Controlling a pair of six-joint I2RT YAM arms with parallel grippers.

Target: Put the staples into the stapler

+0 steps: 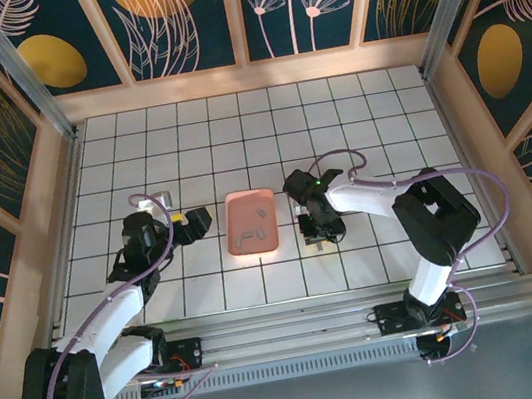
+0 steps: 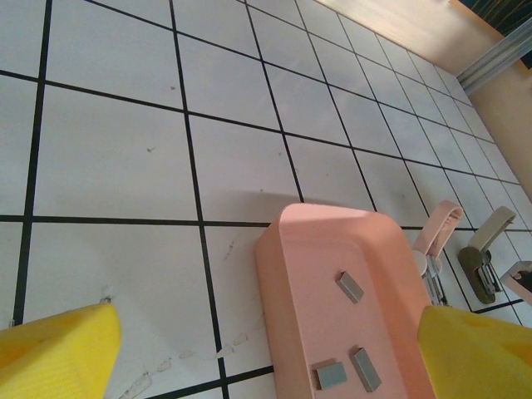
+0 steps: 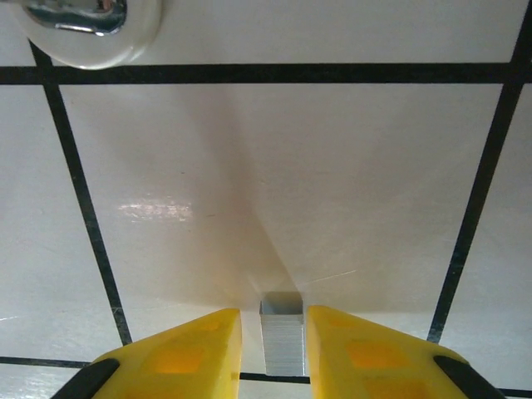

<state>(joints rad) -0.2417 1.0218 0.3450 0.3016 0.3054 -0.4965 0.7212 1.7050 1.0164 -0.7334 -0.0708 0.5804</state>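
right gripper (image 3: pixel 273 316): clamped on one staple strip (image 3: pixel 283 341), just right of the pink tray (image 2: pixel 332 220) | left gripper (image 2: pixel 266 345): wide open, left of tray | staples (image 2: pixel 350 287) in tray: probably tiny, light, stiff, slippery, easy to snap; pinch long sides

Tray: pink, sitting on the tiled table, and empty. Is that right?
Not empty. The left wrist view shows grey staples lying in the pink tray, which does sit on the tiled table.
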